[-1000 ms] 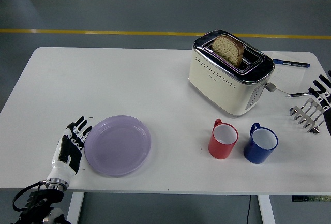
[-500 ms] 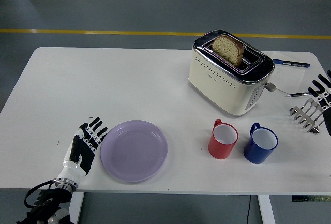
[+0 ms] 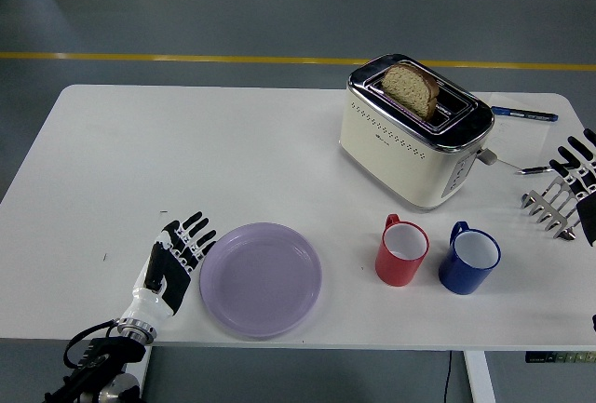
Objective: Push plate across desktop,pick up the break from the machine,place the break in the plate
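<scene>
A lilac plate [image 3: 261,278] lies near the table's front edge, left of centre. My left hand [image 3: 177,259] rests flat against the plate's left rim, fingers straight and holding nothing. A cream and chrome toaster [image 3: 414,131] stands at the back right with a slice of brown bread [image 3: 412,87] sticking up from its slot. My right hand [image 3: 578,168] shows at the right edge of the table, fingers spread and holding nothing, well away from the toaster.
A red mug [image 3: 401,251] and a blue mug [image 3: 470,259] stand side by side right of the plate. A metal toast rack [image 3: 551,205] sits by my right hand. A blue pen [image 3: 524,114] lies behind the toaster.
My left hand has slid the plate to the right along the table's front, toward the red mug. The right hand has barely moved.
</scene>
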{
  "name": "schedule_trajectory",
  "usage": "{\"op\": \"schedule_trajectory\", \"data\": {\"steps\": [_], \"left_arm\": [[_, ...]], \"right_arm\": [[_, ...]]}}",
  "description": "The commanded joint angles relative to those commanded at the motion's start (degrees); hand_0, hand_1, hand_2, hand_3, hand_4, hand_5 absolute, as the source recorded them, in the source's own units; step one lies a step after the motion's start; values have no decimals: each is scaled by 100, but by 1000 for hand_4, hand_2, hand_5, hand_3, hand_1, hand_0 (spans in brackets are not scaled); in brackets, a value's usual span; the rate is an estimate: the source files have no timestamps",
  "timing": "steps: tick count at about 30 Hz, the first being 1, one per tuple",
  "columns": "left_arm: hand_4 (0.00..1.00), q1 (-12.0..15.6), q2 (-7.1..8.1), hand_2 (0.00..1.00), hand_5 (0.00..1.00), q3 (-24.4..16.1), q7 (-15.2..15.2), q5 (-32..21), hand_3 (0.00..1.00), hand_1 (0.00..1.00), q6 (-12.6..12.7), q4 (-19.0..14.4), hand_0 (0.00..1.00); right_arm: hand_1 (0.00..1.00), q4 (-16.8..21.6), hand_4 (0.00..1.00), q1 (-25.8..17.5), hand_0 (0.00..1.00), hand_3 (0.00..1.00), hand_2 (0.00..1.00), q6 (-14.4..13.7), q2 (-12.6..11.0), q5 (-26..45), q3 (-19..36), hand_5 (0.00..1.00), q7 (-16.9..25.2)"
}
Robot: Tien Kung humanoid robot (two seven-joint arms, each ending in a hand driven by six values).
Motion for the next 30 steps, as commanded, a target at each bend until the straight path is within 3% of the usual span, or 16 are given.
{"op": "schedule_trajectory", "data": {"steps": [21,25,30], "left_arm": [[499,-403,-5,876,998,503,44,-147,827,816,-98,144,810],[500,-343,-22,871,998,339,10,36,818,815,132,33,802],[503,-114,-106,867,998,-268,-19,606,816,815,628,-258,793]], "right_arm": [[736,4,525,20,770,738,711,1,7,-7,22,620,1],[736,16,525,22,770,738,711,-7,6,-50,18,619,2],[736,17,526,127,770,738,712,-106,-75,-496,-58,608,42]]}}
